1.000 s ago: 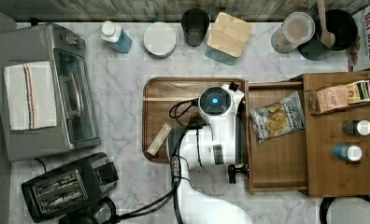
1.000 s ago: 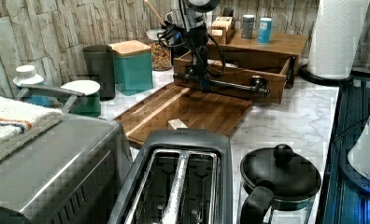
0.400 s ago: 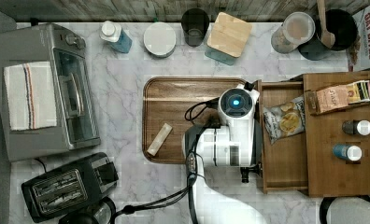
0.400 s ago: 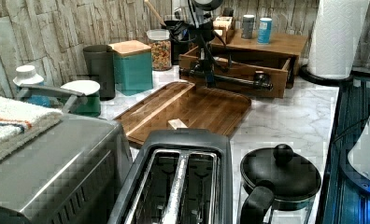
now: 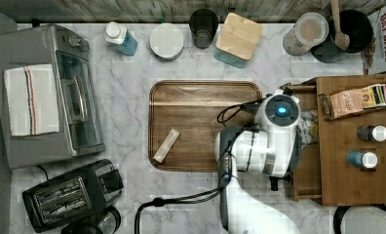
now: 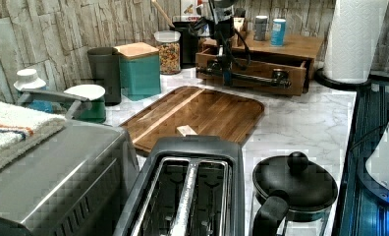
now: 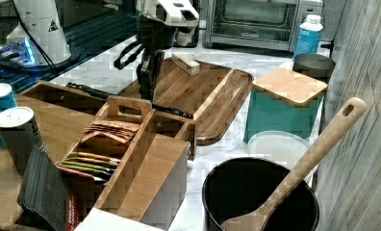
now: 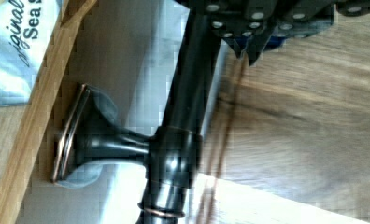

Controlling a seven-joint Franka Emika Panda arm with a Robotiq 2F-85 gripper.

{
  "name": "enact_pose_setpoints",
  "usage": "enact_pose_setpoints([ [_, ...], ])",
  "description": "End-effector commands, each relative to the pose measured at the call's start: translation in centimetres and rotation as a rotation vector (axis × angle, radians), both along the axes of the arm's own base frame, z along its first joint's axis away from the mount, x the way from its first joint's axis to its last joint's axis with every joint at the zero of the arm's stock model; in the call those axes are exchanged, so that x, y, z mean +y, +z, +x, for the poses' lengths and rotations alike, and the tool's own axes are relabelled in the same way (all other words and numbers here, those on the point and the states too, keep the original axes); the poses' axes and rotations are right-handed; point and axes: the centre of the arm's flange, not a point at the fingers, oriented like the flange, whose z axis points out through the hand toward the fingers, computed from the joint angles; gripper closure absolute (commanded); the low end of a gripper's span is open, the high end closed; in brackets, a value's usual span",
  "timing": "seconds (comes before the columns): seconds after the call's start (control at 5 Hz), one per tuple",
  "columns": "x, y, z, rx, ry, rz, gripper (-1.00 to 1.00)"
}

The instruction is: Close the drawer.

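Observation:
The drawer (image 5: 308, 170) sticks out a short way from under the wooden cabinet top (image 5: 347, 185); its front (image 6: 254, 73) carries a long black bar handle (image 6: 251, 78). A snack bag (image 8: 15, 51) lies inside it. The arm's white wrist (image 5: 279, 109) hangs over the drawer's front edge. My gripper (image 6: 226, 73) points straight down at the handle (image 7: 90, 90), near one end of the bar. In the wrist view the fingertips (image 8: 241, 49) are together, against the tray-side face of the handle (image 8: 188, 93). The gripper (image 7: 147, 89) is shut with nothing in it.
A darker serving tray (image 5: 201, 124) with a small wooden block (image 5: 165, 145) lies right beside the drawer. Bottles (image 5: 371, 146) stand on the cabinet top. Toaster oven (image 5: 49, 107), toaster (image 5: 69, 195), a kettle (image 6: 291, 191), a paper towel roll (image 6: 352, 39) and canisters (image 5: 237, 36) ring the counter.
The arm has moved toward the cabinet, to the top view's right, with the gripper against the handle. The drawer has slid in with it and now sticks out much less.

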Motion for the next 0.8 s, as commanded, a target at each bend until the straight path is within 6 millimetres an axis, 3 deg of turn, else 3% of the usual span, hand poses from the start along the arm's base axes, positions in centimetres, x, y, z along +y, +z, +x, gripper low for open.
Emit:
enact_pose_setpoints([
  [0.2, -20.9, 8.0, 1.0, -0.159, -0.042, -0.118, 1.0],
  [0.4, -21.8, 8.7, 1.4, -0.178, -0.056, -0.144, 1.0],
  [0.6, -20.2, 9.2, 1.0, -0.212, -0.097, -0.185, 1.0],
  [0.8, -20.2, 9.2, 1.0, -0.212, -0.097, -0.185, 1.0],
])
